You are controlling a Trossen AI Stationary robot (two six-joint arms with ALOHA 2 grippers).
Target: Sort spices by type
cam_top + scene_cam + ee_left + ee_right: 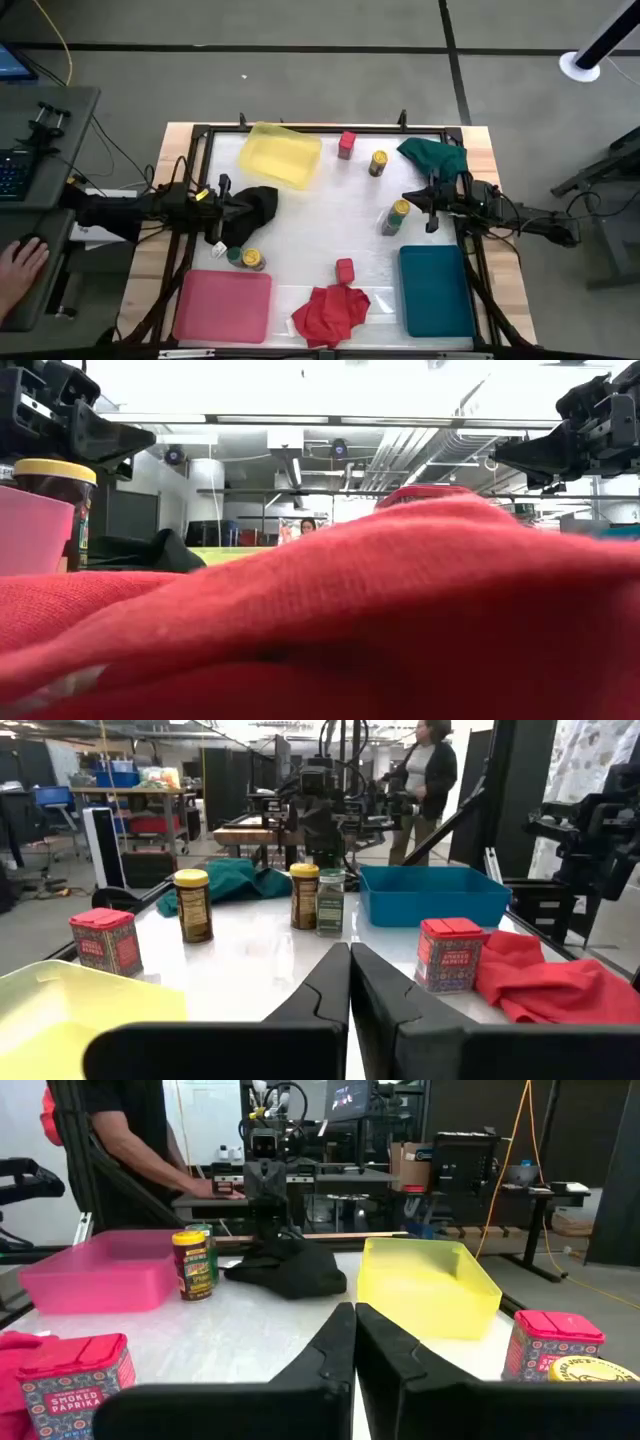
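Lying near the front edge of the table (300,215), between the pink tray (225,305) and the teal tray (435,290), a crumpled red cloth (330,310) is filling most of the low view. A small red box (344,269) is standing just behind the cloth, and the pictures do not show if the two are touching. Over by the left edge, a yellow-lidded jar (252,260) and a green-lidded jar (234,255) are standing right beside each other, just behind the pink tray.

The left gripper (228,210) is hanging above the left side of the table, beside a black cloth (258,208). Its two fingers are pressed together with nothing between them. The right gripper (430,200) is hanging above the right side, and its fingers are pressed together too, holding nothing. Just beside it, another yellow-lidded jar (399,210) and another green-lidded jar (389,224) are standing close together.

Farther back, a third yellow-lidded jar (378,162) is standing near a second red box (347,144). A yellow tray (280,155) is sitting toward the back left corner. A green cloth (432,155) is lying toward the back right corner. Off the table on the left, a person's hand (20,265) is resting on a desk (45,180).
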